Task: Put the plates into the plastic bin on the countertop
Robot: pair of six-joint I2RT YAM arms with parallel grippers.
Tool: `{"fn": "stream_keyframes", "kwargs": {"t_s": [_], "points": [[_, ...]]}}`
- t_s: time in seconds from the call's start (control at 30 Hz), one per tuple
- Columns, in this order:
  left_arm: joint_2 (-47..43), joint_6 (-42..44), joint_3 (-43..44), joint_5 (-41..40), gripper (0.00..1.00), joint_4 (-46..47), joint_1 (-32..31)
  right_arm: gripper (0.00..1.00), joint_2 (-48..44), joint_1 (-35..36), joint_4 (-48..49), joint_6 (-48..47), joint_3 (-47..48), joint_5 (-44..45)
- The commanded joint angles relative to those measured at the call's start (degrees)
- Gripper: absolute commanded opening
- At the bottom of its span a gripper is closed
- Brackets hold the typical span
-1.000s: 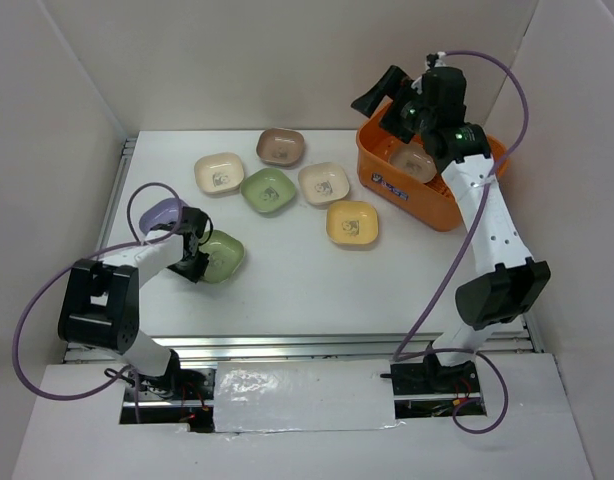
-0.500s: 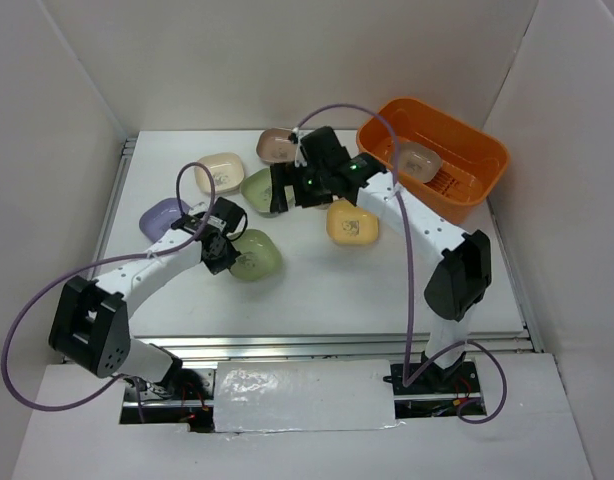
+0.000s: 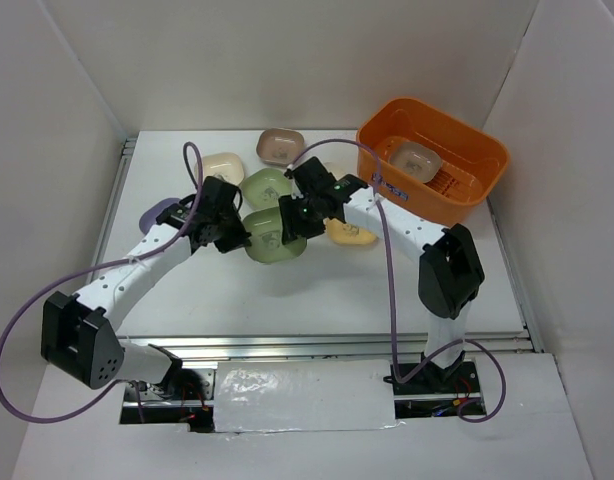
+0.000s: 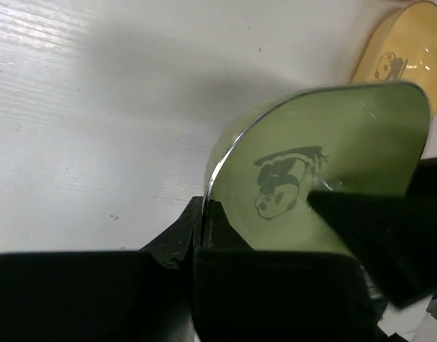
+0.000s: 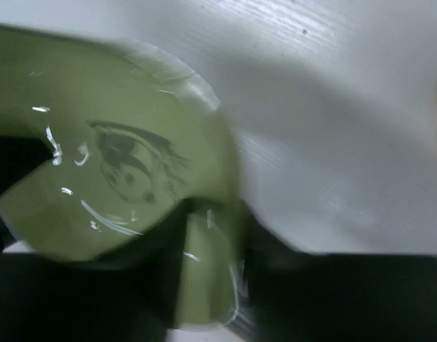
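A green plate (image 3: pixel 274 237) hangs tilted above the countertop (image 3: pixel 317 295), held from the left side only. My left gripper (image 3: pixel 237 232) is shut on its left rim; in the left wrist view the plate (image 4: pixel 325 178) hangs by its rim in that gripper (image 4: pixel 204 214). My right gripper (image 3: pixel 295 222) is still closing on the opposite rim, and in the right wrist view the plate (image 5: pixel 97 142) has its edge between that gripper's (image 5: pixel 216 214) jaws. The orange plastic bin (image 3: pixel 457 200) stands at the back right with one brownish plate (image 3: pixel 415 160) inside.
Loose plates lie on the countertop: brown (image 3: pixel 280 146), cream (image 3: pixel 222 166), green (image 3: pixel 267 185), yellow (image 3: pixel 349 232) under the right arm, lavender (image 3: pixel 157 212) under the left arm. White walls close in on three sides.
The left arm carried the green plate right and up off the table. The right arm swung from the bin to the centre and began closing its wide-open jaws on the plate's other rim.
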Motion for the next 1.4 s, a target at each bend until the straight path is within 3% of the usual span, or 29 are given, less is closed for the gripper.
{"fn": "stream_keyframes", "kwargs": {"t_s": [0.0, 0.03, 0.07, 0.1, 0.23, 0.37, 0.5, 0.63, 0.8, 0.9, 1.0, 1.37], "points": [[-1.9, 1.5, 1.8, 5.2, 0.02, 3.6, 0.8, 0.23, -1.2, 0.1, 5.1, 2.7, -1.1, -1.1], [-2.2, 1.1, 2.9, 4.3, 0.15, 3.3, 0.9, 0.01, -1.9, 0.0, 5.2, 3.4, -1.2, 0.1], [-2.2, 0.2, 4.0, 3.0, 0.73, 0.6, 1.2, 0.0, -3.7, -0.5, 5.4, 4.3, -1.2, 1.9], [-2.2, 0.1, 5.1, 0.1, 0.99, -0.9, 1.7, 0.0, -4.5, -0.9, 5.4, 5.7, -0.3, 5.3], [-4.5, -4.1, 14.0, -11.4, 0.99, -11.5, 4.6, 0.0, -8.1, -9.4, -1.1, 10.7, 6.0, 15.0], [-10.6, -5.7, 15.4, -20.7, 0.99, -12.7, 9.4, 0.0, -10.9, -19.5, -2.8, 14.2, 10.4, 16.2], [-12.5, -0.9, 13.3, -20.5, 0.99, -10.0, 17.7, 0.0, -6.4, -35.1, -4.6, 12.8, 20.1, 13.0], [-8.7, 2.9, 12.5, -13.6, 0.99, -10.2, 25.1, 0.0, 3.3, -44.3, -6.9, 11.9, 30.9, 8.2], [-2.5, 10.3, 13.7, -0.6, 0.99, -9.4, 34.2, 0.0, 14.9, -49.4, -8.4, 12.8, 41.8, 5.6], [0.5, 12.4, 14.2, 3.2, 0.99, -10.4, 36.2, 0.0, 17.0, -51.5, -5.7, 14.9, 38.2, 3.1], [3.4, 13.9, 14.6, 3.4, 0.99, -10.3, 37.1, 0.0, 16.3, -51.7, -1.1, 15.0, 33.5, 4.0], [6.6, 15.3, 13.0, 2.3, 0.99, -8.4, 41.8, 0.01, 20.5, -51.5, 1.0, 15.1, 29.1, 5.4]]}}
